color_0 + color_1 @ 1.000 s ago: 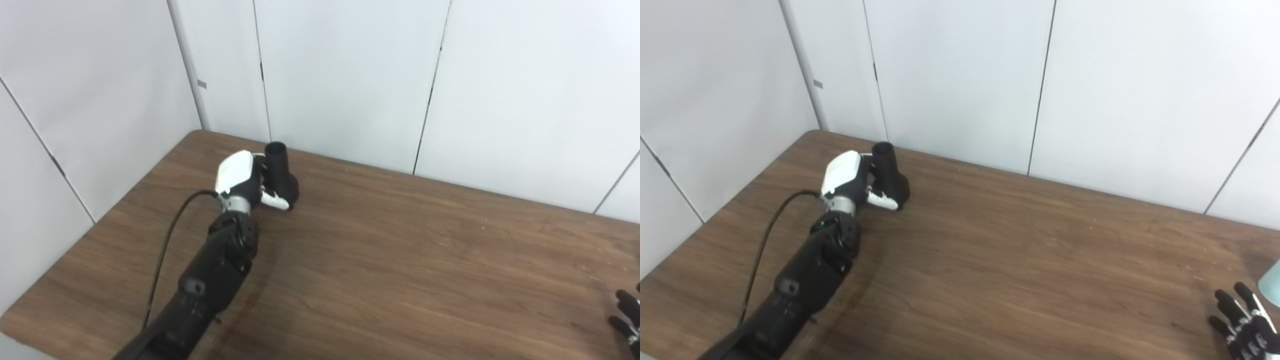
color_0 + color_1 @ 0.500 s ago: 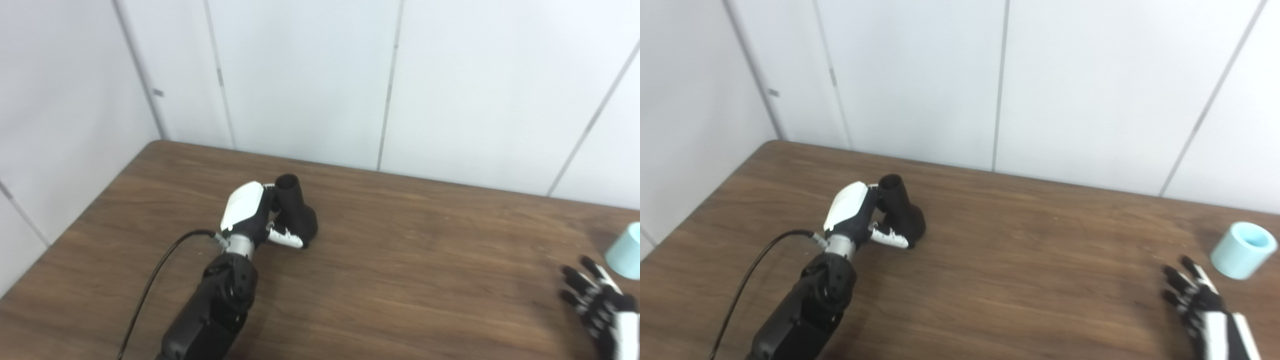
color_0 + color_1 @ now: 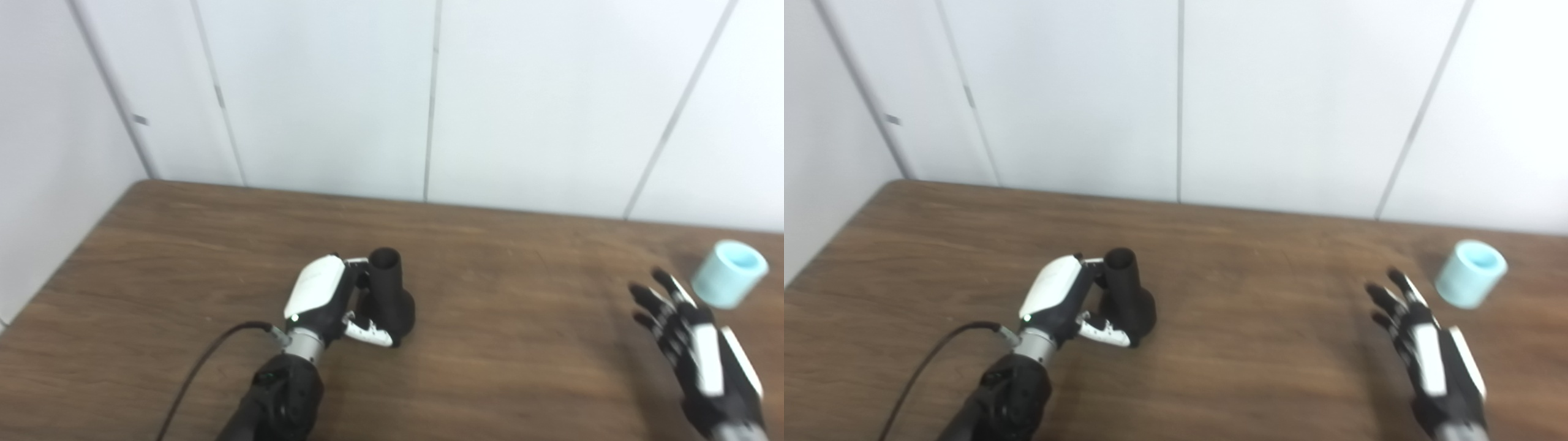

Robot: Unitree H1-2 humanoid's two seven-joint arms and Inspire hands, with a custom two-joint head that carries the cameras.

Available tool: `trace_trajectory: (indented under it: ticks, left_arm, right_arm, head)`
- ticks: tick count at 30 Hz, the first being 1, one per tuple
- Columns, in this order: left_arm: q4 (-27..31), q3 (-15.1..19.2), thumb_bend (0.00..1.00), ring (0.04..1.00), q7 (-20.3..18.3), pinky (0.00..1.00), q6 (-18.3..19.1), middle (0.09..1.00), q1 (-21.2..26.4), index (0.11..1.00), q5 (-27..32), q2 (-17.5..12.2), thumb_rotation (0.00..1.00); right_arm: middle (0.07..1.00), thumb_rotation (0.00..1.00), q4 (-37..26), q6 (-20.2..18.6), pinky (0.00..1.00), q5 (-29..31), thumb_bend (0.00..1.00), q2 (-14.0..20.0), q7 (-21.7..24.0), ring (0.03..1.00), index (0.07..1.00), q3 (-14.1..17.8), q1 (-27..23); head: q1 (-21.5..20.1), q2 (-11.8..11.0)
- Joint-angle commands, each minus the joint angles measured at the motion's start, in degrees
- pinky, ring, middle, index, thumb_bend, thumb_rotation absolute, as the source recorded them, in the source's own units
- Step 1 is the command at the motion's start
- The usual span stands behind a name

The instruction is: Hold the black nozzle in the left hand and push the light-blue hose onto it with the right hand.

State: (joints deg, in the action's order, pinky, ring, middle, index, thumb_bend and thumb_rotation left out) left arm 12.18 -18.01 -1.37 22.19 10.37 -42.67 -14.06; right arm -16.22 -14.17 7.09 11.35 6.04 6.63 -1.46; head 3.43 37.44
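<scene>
The black nozzle (image 3: 392, 300) stands upright on the brown table, narrow open end up. My left hand (image 3: 331, 300) is shut on it, fingers around its body and thumb across its wide base. It also shows in the right eye view (image 3: 1128, 297). The light-blue hose piece (image 3: 729, 272), a short cylinder, stands upright on the table at the far right. My right hand (image 3: 692, 343) is open and empty, fingers spread, a little to the left of and nearer than the hose, not touching it.
The wooden table (image 3: 520, 343) runs up to white wall panels behind and at the left. A black cable (image 3: 202, 367) trails from my left wrist over the table's front left.
The camera has swung right, so the whole scene shifted left. My right hand has come further into view near the hose. My left hand still holds the nozzle.
</scene>
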Motion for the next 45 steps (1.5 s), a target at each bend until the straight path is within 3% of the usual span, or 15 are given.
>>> trace_trajectory:
  ticks: [1, 11, 24, 31, 36, 40, 45]
  left_arm:
    - [1.7, -0.7, 0.52, 0.666, 0.0, 1.0, -2.8, 0.488, 0.7, 0.484, -0.7, 0.5, 0.0]
    - [0.5, -5.8, 0.52, 0.67, -2.2, 1.0, -6.1, 0.485, -1.0, 0.487, -4.1, 1.9, 0.0]
    - [0.2, -8.9, 0.52, 0.664, -4.8, 1.0, -8.8, 0.456, -2.5, 0.506, -4.9, 4.0, 0.0]
    - [-0.2, -10.1, 0.52, 0.655, -5.5, 1.0, -10.0, 0.471, -3.3, 0.499, -5.4, 4.9, 0.0]
    - [-0.3, -10.9, 0.52, 0.662, -5.8, 1.0, -10.9, 0.476, -3.9, 0.495, -5.8, 4.5, 0.0]
    - [-0.4, -11.3, 0.52, 0.66, -5.7, 1.0, -11.8, 0.463, -4.4, 0.505, -6.2, 4.0, 0.0]
    - [-0.4, -10.9, 0.52, 0.663, -5.6, 1.0, -12.8, 0.452, -5.2, 0.513, -6.2, 3.4, 0.0]
  right_arm:
    - [0.841, 1.0, -2.8, -0.1, 0.87, -0.6, 0.57, 1.0, -0.8, 0.908, 0.949, 0.7, -1.7]
    - [0.822, 1.0, -6.9, -3.5, 0.83, -1.9, 0.6, -0.1, -1.4, 0.891, 0.931, 0.6, -1.9]
    - [0.817, 1.0, -8.2, -5.1, 0.83, -1.3, 0.6, -0.3, -2.1, 0.884, 0.929, 1.3, -2.7]
    - [0.819, 1.0, -9.6, -7.1, 0.89, -0.7, 0.62, -0.2, -2.6, 0.886, 0.93, 2.0, -3.3]
    - [0.818, 1.0, -10.6, -7.8, 0.99, 0.1, 0.62, -0.4, -2.9, 0.921, 0.931, 2.8, -3.6]
    - [0.817, 1.0, -10.4, -6.5, 0.86, -0.1, 0.63, -0.1, -3.1, 0.902, 0.929, 3.3, -3.7]
    - [0.819, 1.0, -8.5, -4.6, 0.81, -1.7, 0.6, 1.1, -3.1, 0.891, 0.93, 3.5, -4.6]
  head:
    - [-0.2, 0.2]
    - [-2.8, 1.5]
    - [-5.4, 2.5]
    - [-6.8, 2.7]
    - [-8.4, 2.7]
    - [-8.2, 2.7]
    - [-10.0, 2.1]
